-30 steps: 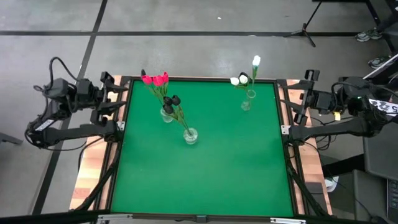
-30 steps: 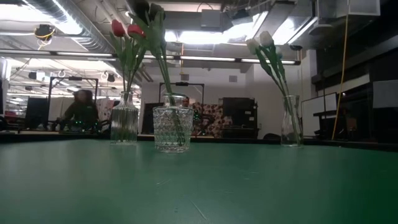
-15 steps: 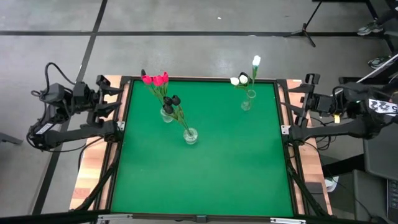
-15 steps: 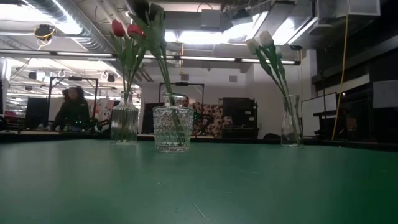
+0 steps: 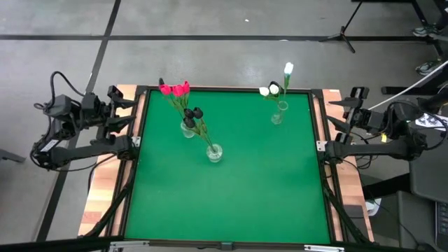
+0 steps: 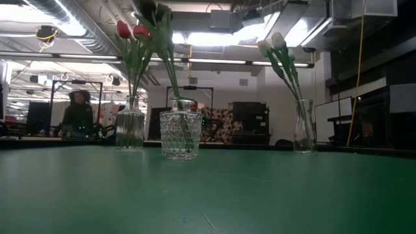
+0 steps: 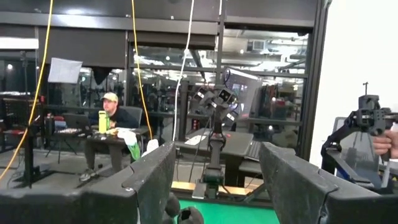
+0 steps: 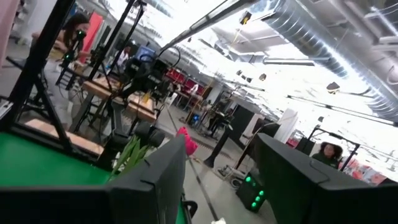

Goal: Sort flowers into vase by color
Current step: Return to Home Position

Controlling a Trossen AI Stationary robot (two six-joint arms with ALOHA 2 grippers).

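Note:
Three glass vases stand on the green table point(image 5: 231, 203). A ribbed vase point(image 5: 187, 129) holds the pink-red flowers point(image 5: 175, 89), a cut-glass tumbler point(image 5: 214, 152) the black flowers point(image 5: 194, 113), and a slim bottle point(image 5: 278, 115) the white flowers point(image 5: 274, 85). In each, the stems stand inside and lean on the rim. My left gripper point(image 5: 120, 108) hangs open beyond the table's left edge. My right gripper point(image 5: 348, 108) hangs open beyond the right edge. Both point inward over the table, with nothing between their fingers.
All three vases stand in the table's far half; the near half of the green surface point(image 6: 208, 195) is bare. A black frame point(image 5: 105, 189) borders the table. People sit in the room behind point(image 6: 77, 117), and a tripod stand point(image 5: 343, 31) is on the floor beyond the far edge.
My right gripper has drawn back from the table toward the right and sunk a little. My left gripper has drawn slightly away to the left. The vases and flowers have stayed where they were.

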